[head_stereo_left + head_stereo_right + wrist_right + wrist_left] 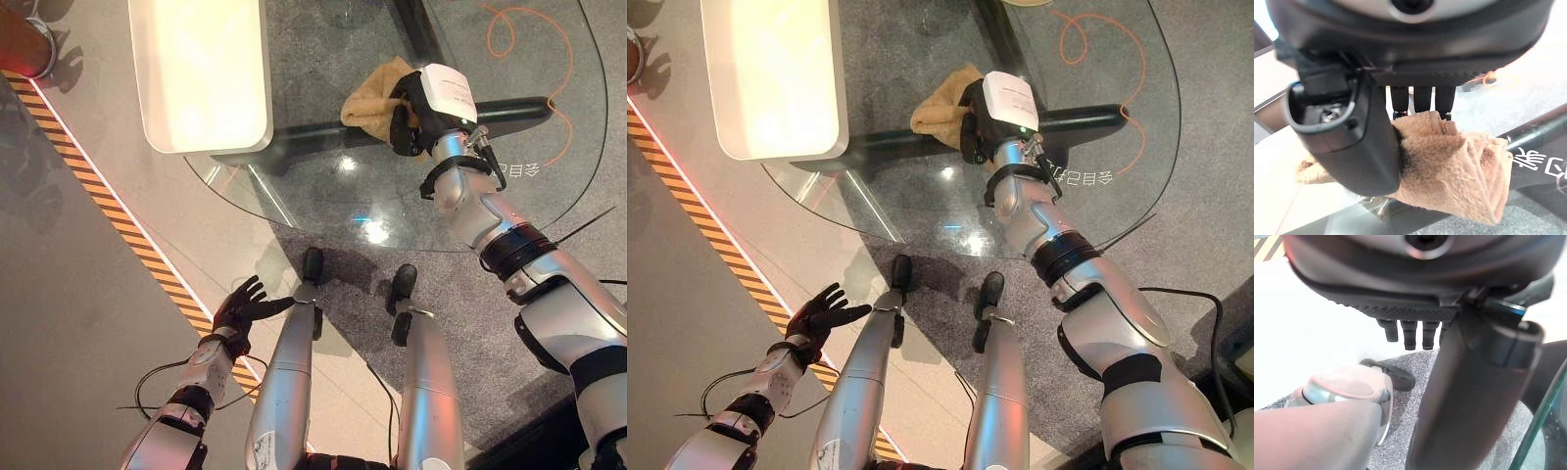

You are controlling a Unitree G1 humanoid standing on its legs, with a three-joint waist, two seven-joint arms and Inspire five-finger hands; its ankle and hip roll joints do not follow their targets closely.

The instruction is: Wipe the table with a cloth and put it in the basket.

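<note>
Head stereo pair looking down, sharing glass table (323,211), wrist views close

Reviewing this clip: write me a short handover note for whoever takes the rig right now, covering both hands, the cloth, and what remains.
Right hand: fingers curled round the tan cloth, bunched and held above the glass table.
Left hand: fingers spread, holding nothing, low beside the robot above the floor, off the table.
White tray-like container rests on the table's left part; I cannot tell if it is the basket.
Done: cloth grasped and off the glass. How much is wiped cannot be judged.
Left: finish wiping, then put the cloth in the basket.
</note>
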